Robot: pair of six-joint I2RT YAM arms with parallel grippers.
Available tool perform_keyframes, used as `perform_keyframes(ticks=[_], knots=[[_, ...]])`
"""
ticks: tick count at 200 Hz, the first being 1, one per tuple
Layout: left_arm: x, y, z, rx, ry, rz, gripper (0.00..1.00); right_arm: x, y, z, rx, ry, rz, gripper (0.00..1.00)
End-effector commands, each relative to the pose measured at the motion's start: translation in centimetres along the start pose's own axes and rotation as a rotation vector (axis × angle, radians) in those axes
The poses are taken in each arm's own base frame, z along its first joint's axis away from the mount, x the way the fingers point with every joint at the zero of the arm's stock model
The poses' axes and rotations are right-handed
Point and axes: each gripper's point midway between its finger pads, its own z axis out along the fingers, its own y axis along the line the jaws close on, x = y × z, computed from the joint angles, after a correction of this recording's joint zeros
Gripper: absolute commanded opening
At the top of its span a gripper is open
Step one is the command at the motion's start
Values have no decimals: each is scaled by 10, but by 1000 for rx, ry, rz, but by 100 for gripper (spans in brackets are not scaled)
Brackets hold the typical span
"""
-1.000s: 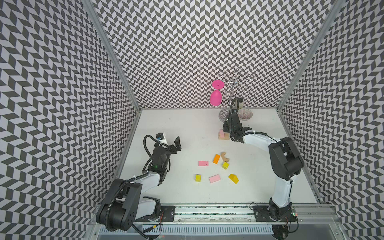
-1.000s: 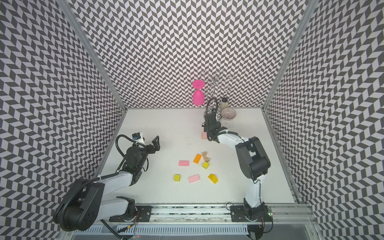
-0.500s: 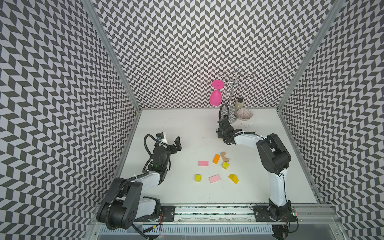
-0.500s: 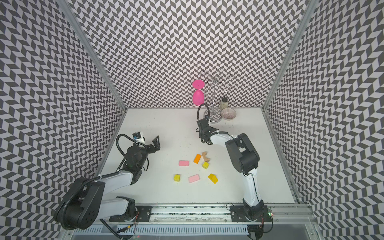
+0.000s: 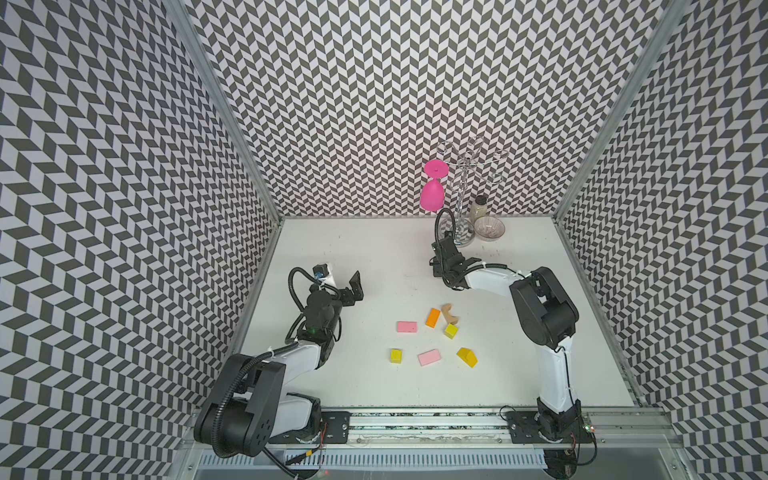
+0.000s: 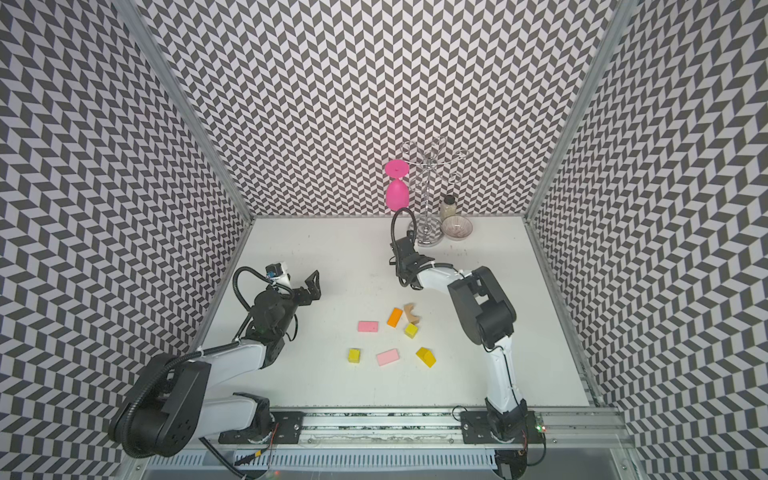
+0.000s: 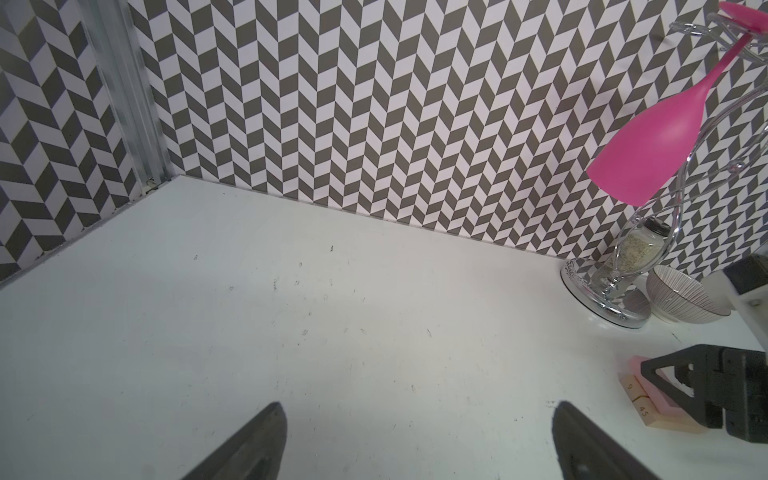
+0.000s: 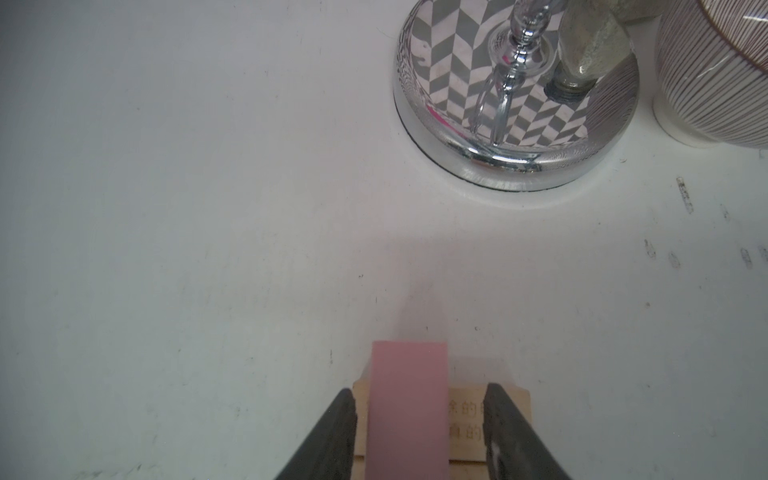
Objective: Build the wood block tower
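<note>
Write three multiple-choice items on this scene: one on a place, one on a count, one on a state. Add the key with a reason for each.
1. The pink bar in the right wrist view lies:
A) in the bowl
B) across the tan bars
C) on the yellow roof piece

2. Loose pink bars among the scattered blocks:
A) one
B) four
C) two

3. The left gripper is:
A) open and empty
B) shut on the orange bar
C) shut on a yellow cube

Key:
1 B, because tan wood shows under it on both sides.
2 C, because two lie apart in both top views.
3 A, because its fingers stand wide apart with nothing between them.
</note>
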Motion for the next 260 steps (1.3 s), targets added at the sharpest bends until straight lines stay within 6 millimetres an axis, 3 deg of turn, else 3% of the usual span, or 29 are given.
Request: perform_keyframes(ticks=[1,131,260], knots=[[-8,-3,4,9,-14,-12,100,-6,4,5,6,-23,22,49],[-7,-4,6,14,-8,-9,100,-2,4,9,18,-13,23,32],[-6,-4,7,16,-1,-9,100,4,4,-3,34,-12,20,30]])
